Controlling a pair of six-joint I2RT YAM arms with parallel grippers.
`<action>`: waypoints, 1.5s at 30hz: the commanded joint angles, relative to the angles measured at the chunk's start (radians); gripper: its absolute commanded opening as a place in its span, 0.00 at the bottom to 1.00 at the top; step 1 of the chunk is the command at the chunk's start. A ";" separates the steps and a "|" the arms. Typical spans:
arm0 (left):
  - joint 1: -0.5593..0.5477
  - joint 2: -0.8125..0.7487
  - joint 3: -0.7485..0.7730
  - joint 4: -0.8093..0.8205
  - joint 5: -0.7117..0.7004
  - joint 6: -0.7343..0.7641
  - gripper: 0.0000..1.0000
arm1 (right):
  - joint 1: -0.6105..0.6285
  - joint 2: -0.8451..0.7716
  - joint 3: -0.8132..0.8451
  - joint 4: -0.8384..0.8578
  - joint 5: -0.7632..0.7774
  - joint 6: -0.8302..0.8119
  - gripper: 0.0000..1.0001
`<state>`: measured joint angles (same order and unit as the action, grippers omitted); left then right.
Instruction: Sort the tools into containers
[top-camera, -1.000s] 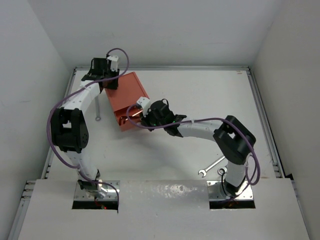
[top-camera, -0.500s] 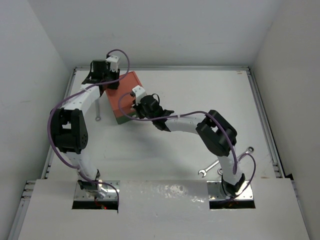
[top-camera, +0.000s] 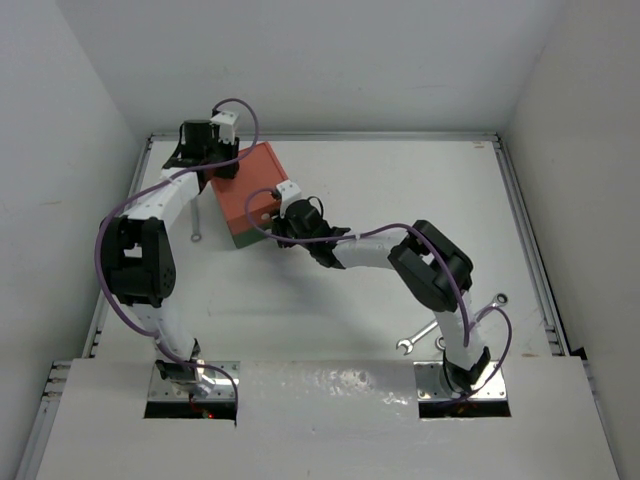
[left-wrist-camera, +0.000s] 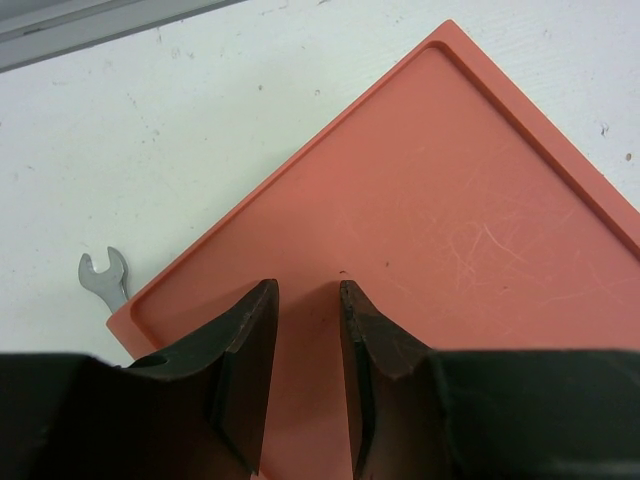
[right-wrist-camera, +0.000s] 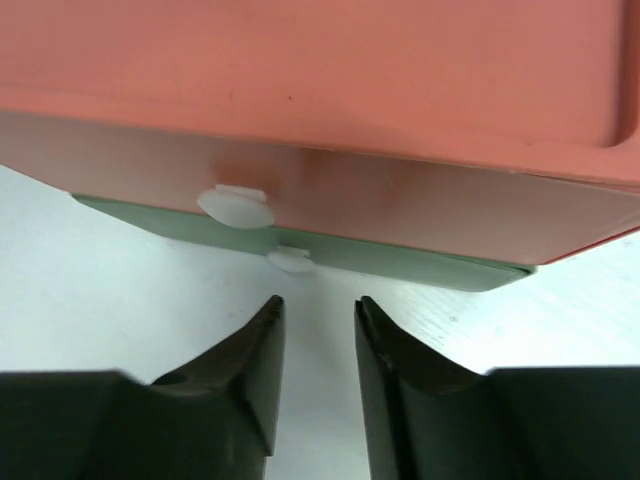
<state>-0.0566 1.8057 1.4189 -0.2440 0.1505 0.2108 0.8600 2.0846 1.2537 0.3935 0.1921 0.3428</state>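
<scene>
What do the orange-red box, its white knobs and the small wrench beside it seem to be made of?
Orange-red box: probably plastic, matte, with fine scuffs and a moulded raised rim. White knobs: likely plastic too, smooth and slightly glossy. Wrench: metal, judging by its silvery sheen.

No readable text, no labels, numbers or signs

Robotics lab test cell: bare white table (top-camera: 400, 180) boxed in by plain white walls (top-camera: 300, 70), aluminium rail (top-camera: 530, 250) at 3 o'clock, left arm (top-camera: 140, 262) and right arm (top-camera: 432, 265) bolted down at 6 o'clock.
</scene>
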 joint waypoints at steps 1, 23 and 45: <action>0.005 0.070 -0.020 -0.147 0.032 -0.014 0.28 | 0.010 0.015 0.029 0.067 -0.013 0.090 0.36; 0.004 0.095 0.000 -0.140 0.070 -0.008 0.28 | 0.073 0.164 0.131 0.205 0.271 0.139 0.40; 0.004 0.093 -0.014 -0.141 0.072 -0.001 0.28 | 0.076 0.190 0.167 0.243 0.291 0.065 0.00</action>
<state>-0.0559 1.8404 1.4513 -0.2268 0.1982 0.2161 0.9398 2.2856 1.3808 0.5232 0.4637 0.4347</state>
